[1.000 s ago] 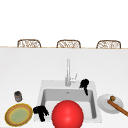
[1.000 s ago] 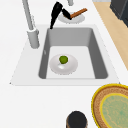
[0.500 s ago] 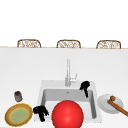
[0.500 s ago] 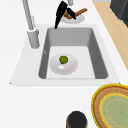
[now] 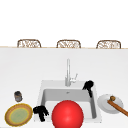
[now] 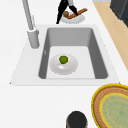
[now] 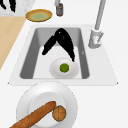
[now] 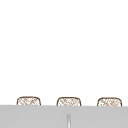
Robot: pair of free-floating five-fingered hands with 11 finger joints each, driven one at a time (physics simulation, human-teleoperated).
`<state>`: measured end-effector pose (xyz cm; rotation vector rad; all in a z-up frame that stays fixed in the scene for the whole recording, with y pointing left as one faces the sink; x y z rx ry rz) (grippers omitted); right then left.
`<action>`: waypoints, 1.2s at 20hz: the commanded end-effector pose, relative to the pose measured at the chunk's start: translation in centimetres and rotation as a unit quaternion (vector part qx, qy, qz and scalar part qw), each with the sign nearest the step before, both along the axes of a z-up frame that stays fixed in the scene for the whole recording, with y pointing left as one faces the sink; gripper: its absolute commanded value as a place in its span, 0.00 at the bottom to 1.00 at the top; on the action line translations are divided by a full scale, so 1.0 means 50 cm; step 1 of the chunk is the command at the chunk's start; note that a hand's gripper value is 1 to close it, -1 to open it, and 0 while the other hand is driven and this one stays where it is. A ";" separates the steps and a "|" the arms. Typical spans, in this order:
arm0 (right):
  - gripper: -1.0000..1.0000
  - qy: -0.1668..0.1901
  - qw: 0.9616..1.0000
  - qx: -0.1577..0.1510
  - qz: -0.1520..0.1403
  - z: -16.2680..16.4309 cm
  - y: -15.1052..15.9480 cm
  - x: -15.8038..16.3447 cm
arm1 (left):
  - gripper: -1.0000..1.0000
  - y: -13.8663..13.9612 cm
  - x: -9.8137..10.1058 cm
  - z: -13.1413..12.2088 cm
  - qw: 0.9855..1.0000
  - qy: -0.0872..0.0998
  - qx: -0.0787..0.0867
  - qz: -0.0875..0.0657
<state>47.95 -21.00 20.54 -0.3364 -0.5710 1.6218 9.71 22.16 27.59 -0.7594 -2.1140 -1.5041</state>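
Note:
My right hand [image 5: 88, 86] hangs open over the right end of the sink [image 5: 44, 93], fingers straight and pointing down. In the right side view this right hand [image 7: 62, 40] is above the basin, just behind a white plate [image 7: 55, 71] that holds a green lime [image 7: 64, 67]. From the left the same hand [image 6: 64, 9] stands in front of the bread plate [image 6: 76, 19]. My left hand [image 5: 41, 111] hovers at the sink's front left corner, fingers relaxed and holding nothing. A large red ball [image 5: 67, 115] covers the sink's front edge.
The tap [image 5: 68, 72] rises behind the basin. A white plate [image 5: 104, 102] right of the sink carries a baguette [image 5: 117, 107] and a small brown ball [image 5: 112, 98]. On the left counter are a yellow-rimmed plate [image 5: 18, 115] and a dark can [image 5: 18, 96]. Chair backs [image 5: 68, 44] line the far edge.
My right hand has shifted only slightly over the sink's right end. Everything else stays as it was.

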 end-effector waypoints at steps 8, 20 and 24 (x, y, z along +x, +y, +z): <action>0.00 -0.012 0.999 0.001 -0.044 0.014 -0.076 0.000 | 0.50 0.000 0.000 0.000 1.000 0.000 0.000 0.000; 0.00 -0.012 0.998 -0.021 -0.065 0.013 -0.155 0.003 | 0.50 0.000 0.000 0.000 1.000 0.000 0.000 0.000; 0.00 -0.013 0.997 -0.032 -0.074 0.013 -0.176 0.003 | 0.50 0.000 0.000 0.000 1.000 0.000 0.000 0.000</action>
